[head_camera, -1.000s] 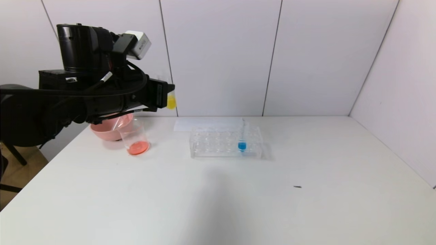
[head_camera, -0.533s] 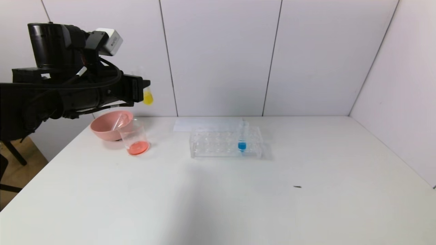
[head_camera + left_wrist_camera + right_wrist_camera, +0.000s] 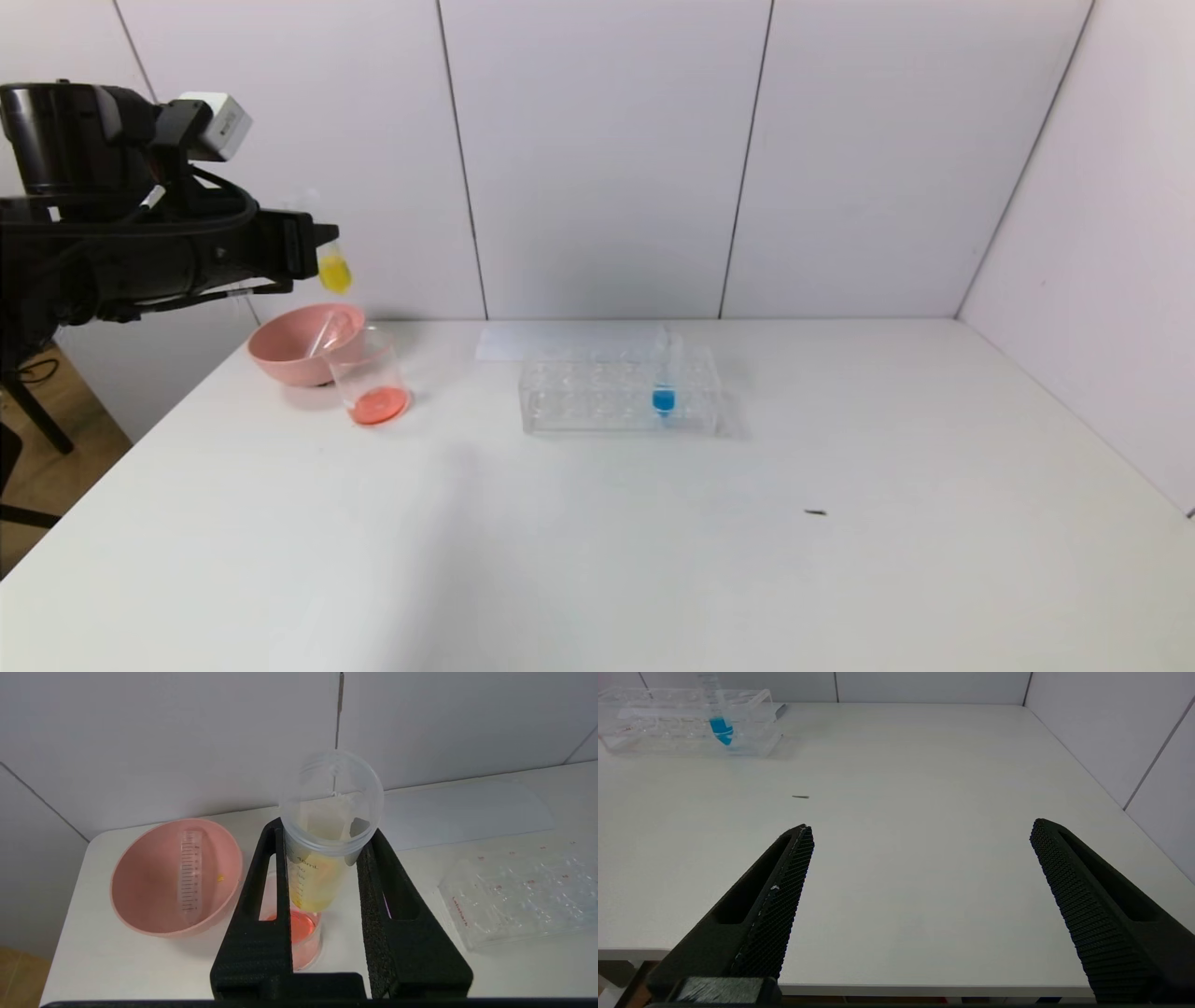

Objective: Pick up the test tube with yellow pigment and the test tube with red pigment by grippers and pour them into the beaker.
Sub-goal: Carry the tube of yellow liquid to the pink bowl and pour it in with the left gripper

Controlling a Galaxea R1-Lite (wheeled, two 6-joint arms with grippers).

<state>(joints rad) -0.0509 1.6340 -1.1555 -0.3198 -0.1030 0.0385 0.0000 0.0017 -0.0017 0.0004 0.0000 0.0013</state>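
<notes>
My left gripper [image 3: 317,245] hangs high over the table's far left, shut on the test tube with yellow pigment [image 3: 334,273], which stands roughly upright with its yellow tip down. In the left wrist view the tube [image 3: 322,877] sits between the fingers [image 3: 268,882], its tip above the beaker [image 3: 299,933]. The beaker [image 3: 369,378] stands on the table with orange-red liquid in its bottom. No test tube with red pigment is in view; an empty clear tube [image 3: 189,872] lies in the pink bowl. My right gripper [image 3: 920,830] is open over the table's near right edge, holding nothing.
The pink bowl [image 3: 280,359] stands just behind the beaker at the far left. A clear tube rack [image 3: 597,397] holds a blue-tipped tube [image 3: 664,387], with a white sheet [image 3: 569,341] behind it. A small dark speck [image 3: 815,511] lies on the table.
My left arm has carried the yellow tube to the left, from near the rack's side to above the bowl and beaker. Nothing else moved.
</notes>
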